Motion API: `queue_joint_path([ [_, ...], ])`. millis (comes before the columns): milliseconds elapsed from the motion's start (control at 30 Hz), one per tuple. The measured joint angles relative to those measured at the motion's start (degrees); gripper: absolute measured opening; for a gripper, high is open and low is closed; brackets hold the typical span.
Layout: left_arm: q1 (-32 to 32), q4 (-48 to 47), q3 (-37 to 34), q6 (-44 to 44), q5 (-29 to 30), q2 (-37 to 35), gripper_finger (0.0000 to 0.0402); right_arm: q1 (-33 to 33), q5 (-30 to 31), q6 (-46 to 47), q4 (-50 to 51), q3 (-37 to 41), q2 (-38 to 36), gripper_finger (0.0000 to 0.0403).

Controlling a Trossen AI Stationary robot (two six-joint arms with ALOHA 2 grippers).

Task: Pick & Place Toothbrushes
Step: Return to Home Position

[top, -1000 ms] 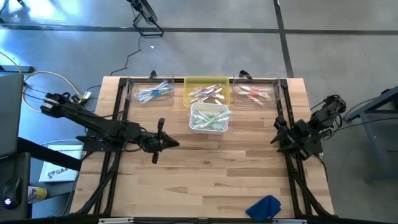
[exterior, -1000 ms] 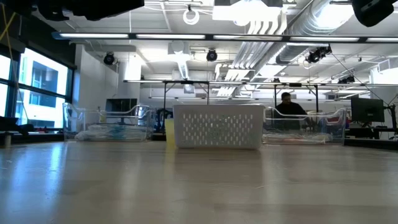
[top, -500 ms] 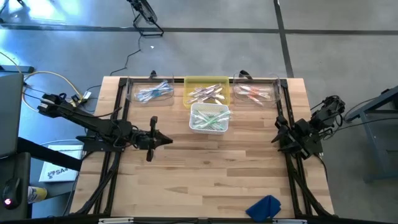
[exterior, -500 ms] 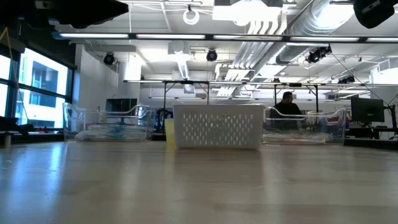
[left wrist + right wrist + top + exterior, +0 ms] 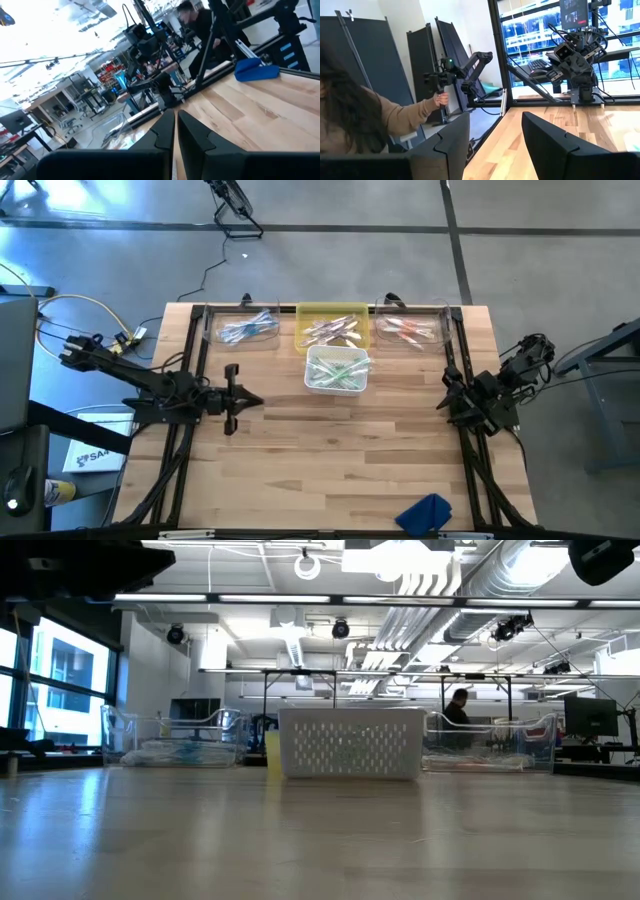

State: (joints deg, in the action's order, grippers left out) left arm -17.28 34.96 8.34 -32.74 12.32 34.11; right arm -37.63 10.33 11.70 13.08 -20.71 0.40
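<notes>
The toothbrushes lie sorted in four containers at the table's far edge. Blue ones are in a clear bin (image 5: 245, 328), pink-and-white ones in a yellow bin (image 5: 333, 330), and red ones in a clear bin (image 5: 410, 330). Green ones are in a white basket (image 5: 338, 370) just in front of the yellow bin. My left gripper (image 5: 258, 399) hovers shut and holding nothing over the table's left part, pointing right, well short of the basket. Its shut fingers (image 5: 165, 131) show in the left wrist view. My right gripper (image 5: 441, 405) waits open at the table's right edge, also open in its wrist view (image 5: 495, 132).
A blue cloth (image 5: 428, 512) lies near the front edge on the right, also in the left wrist view (image 5: 256, 70). In the low view the white basket (image 5: 350, 743) stands between the two clear bins (image 5: 175, 740) (image 5: 490, 745). A person's arm (image 5: 395, 117) shows beyond the table.
My left gripper has drawn back toward the table's left edge, away from the white basket, staying shut and holding nothing. The toothbrushes and containers have not moved.
</notes>
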Motion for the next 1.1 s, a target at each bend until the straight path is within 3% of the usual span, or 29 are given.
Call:
queue_joint_path([
  [433,0.0,-0.8,-7.3,2.1,0.0,-12.9,0.0017,0.0,0.9,0.4,0.0,0.0,0.0,0.0174],
  [900,0.0,-6.3,-7.5,2.9,-0.4,-16.1,0.0017,0.2,-0.3,-0.3,-4.5,0.0,0.0,0.0174],
  [1000,0.0,-6.9,-7.5,4.7,-0.4,-16.0,0.0017,0.2,-4.2,-3.2,-5.5,0.0,0.0,0.0174],
  [1100,0.0,-6.4,-7.5,5.1,-0.3,-16.0,0.0017,0.2,-12.0,-5.5,-5.6,0.0,0.0,0.0174],
])
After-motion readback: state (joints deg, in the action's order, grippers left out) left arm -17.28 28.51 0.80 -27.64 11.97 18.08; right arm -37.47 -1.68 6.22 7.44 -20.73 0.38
